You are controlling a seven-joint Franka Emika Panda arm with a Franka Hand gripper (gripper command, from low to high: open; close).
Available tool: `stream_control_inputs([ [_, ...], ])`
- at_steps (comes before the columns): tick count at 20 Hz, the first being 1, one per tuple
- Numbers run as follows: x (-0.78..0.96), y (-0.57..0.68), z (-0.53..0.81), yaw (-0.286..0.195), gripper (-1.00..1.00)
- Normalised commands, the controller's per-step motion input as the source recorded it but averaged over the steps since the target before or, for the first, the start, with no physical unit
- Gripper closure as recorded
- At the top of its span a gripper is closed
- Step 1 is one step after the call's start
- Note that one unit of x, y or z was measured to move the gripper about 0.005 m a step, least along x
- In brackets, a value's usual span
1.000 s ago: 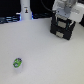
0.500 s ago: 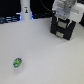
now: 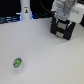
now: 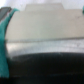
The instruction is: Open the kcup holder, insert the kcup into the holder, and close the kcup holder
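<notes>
Table (image 3: 40,47) wide & bare btwn things, lots of open room. One kcup holder (image 3: 63,29) at far edge, ext view's right; gripper (image 3: 64,11) right over it, claw state can't tell. One kcup (image 3: 18,63), green top, near front edge on ext view's left, well apart from gripper.

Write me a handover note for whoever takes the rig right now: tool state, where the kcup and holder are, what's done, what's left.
Tool: right over the kcup holder, at the exterior view's upper right; open or shut cannot be told from either view.
Kcup: green-topped, alone on the white table at the exterior view's lower left, far from the holder, not grasped.
Done: nothing confirmed; whether the holder is open is unclear, as the wrist view is a blurred close-up.
Left: open the holder, fetch and insert the kcup, close the holder.
</notes>
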Motion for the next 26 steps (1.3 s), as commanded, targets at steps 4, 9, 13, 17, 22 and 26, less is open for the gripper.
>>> stream_control_inputs([
  [4, 0.95, -0.31, 0.14, -0.062, 1.00],
  [9, 0.95, -0.31, 0.13, -0.069, 1.00],
  [13, 0.95, -0.33, 0.15, -0.070, 1.00],
  [17, 0.93, -0.36, 0.12, -0.077, 1.00],
  [22, 0.92, -0.37, 0.11, -0.078, 1.00],
  [26, 0.92, -0.38, 0.11, -0.078, 1.00],
])
